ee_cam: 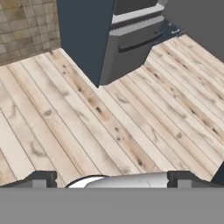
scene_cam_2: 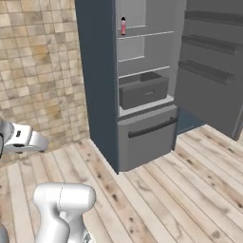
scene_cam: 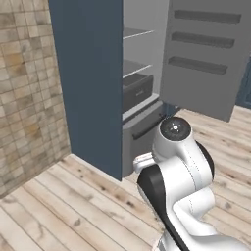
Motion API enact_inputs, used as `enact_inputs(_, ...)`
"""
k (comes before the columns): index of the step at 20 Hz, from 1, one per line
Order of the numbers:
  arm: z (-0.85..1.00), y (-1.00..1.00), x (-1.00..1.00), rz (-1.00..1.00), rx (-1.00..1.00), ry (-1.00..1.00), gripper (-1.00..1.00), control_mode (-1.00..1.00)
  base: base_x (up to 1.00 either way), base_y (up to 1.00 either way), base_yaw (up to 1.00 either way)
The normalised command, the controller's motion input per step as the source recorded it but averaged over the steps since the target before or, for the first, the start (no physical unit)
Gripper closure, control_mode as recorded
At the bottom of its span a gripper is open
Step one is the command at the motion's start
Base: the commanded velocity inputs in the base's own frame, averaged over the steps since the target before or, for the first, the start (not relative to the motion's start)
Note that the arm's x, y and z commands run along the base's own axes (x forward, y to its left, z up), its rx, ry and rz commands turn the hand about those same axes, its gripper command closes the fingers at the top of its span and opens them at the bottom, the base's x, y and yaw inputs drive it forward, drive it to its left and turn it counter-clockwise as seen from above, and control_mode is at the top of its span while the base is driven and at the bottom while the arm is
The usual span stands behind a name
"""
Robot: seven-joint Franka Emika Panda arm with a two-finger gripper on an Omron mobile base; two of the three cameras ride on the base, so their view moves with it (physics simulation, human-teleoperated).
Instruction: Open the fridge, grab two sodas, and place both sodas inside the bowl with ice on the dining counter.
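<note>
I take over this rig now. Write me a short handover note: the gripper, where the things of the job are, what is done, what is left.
Gripper: open, empty, pointing down at the wooden floor in front of the fridge.
Fridge: door swung wide open, lower drawer shut.
Pink-orange soda: upright on an upper shelf. Cola bottle, bowl and dining counter: not in view.
Done: fridge opened.
Left: take both sodas, place them in the bowl.

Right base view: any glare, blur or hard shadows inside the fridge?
Right base view: no glare; the fridge interior is evenly lit with soft shading under the shelves, and the pink-orange bottle is small and slightly soft. Left base view: the same flat light. Hand view: wooden floor sharp, no cast shadows.
</note>
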Motion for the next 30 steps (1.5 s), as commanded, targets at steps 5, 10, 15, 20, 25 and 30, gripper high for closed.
enact_inputs(5, 0.00, 0.00, 0.00, 0.00, 0.00, 0.00, -1.00, 1.00, 0.85, -0.24, 0.24)
enact_inputs(10, 0.00, 0.00, 0.00, 0.00, 0.00, 0.00, -1.00, 1.00, 0.78, -0.33, 0.31)
enact_inputs(15, 0.00, 0.00, 0.00, 0.00, 0.00, 0.00, -1.00, 1.00, 0.76, -0.35, 0.32)
enact_inputs(20, 0.00, 0.00, 0.00, 0.00, 0.00, 0.00, -1.00, 1.00, 0.62, -0.45, 0.28)
enact_inputs(25, 0.00, 0.00, 0.00, 0.00, 0.00, 0.00, -1.00, 1.00, 0.50, -0.53, 0.24)
enact_inputs(30, 0.00, 0.00, 0.00, 0.00, 0.00, 0.00, -1.00, 1.00, 0.53, -0.41, 0.20)
